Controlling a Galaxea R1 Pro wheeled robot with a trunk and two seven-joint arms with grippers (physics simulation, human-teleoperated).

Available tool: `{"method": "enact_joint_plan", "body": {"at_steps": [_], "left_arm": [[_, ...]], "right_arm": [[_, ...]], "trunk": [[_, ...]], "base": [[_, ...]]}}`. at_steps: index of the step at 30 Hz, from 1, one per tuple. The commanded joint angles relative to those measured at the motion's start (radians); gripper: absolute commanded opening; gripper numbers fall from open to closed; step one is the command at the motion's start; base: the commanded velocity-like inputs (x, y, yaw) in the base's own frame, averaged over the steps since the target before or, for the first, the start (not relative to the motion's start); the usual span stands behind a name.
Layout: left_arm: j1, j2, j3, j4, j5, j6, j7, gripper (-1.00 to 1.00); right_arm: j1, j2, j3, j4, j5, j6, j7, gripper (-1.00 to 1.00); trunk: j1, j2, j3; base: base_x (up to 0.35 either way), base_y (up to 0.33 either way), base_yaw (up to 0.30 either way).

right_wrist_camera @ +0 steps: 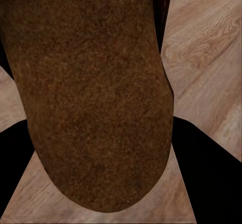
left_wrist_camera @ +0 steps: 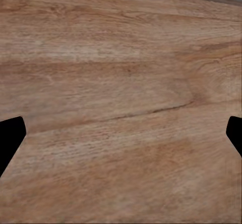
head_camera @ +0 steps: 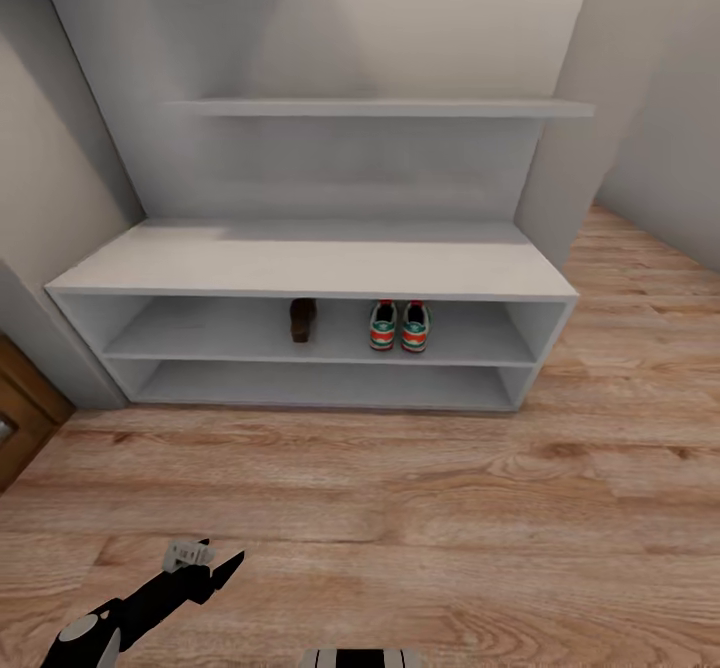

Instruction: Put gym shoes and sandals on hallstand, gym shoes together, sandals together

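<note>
The pale grey hallstand [head_camera: 310, 266] stands against the wall ahead. In its upper open slot the two gym shoes [head_camera: 399, 326] sit side by side, heels toward me. To their left in the same slot, apart from them, is one dark brown sandal [head_camera: 302, 320]. The other sandal [right_wrist_camera: 96, 93] shows its brown sole close up in the right wrist view, with my right gripper [right_wrist_camera: 111, 173] shut on it above the corridor floor [right_wrist_camera: 206, 43]. Low at the head view's left, my left gripper [head_camera: 212, 556] hangs over bare floor. In its wrist view the left gripper [left_wrist_camera: 123, 133] is open, with nothing between its fingers.
A floating shelf [head_camera: 380, 108] spans the wall above the bench top. A brown wooden door or cabinet edge [head_camera: 22, 418] stands at the left, beside the rack. Wood-plank floor [head_camera: 400, 508] stretches between me and the rack and on past its right end.
</note>
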Motion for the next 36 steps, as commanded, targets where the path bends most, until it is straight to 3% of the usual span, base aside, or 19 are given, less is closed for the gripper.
{"method": "enact_joint_plan", "body": {"at_steps": [1, 12, 36], "left_arm": [[-0.001, 0.000, 0.002, 0.002, -0.001, -0.005, -0.004, 1.00], [-0.001, -0.002, 0.001, 0.002, -0.001, -0.005, -0.005, 1.00], [-0.001, -0.001, 0.003, 0.002, 0.000, -0.005, -0.005, 1.00]], "right_arm": [[-0.002, 0.001, -0.007, -0.001, 0.009, -0.006, 0.008, -1.00], [-0.002, 0.043, -0.009, -0.013, 0.009, -0.012, 0.008, -1.00], [-0.002, 0.048, -0.009, -0.014, 0.009, -0.017, 0.008, -1.00]], "trunk": [[0.000, 0.000, -0.001], [0.000, 0.000, -0.001], [0.000, 0.000, -0.001]], "base": [[-0.144, 0.298, 0.000], [-0.146, 0.298, 0.000], [-0.043, 0.304, 0.000]]}}
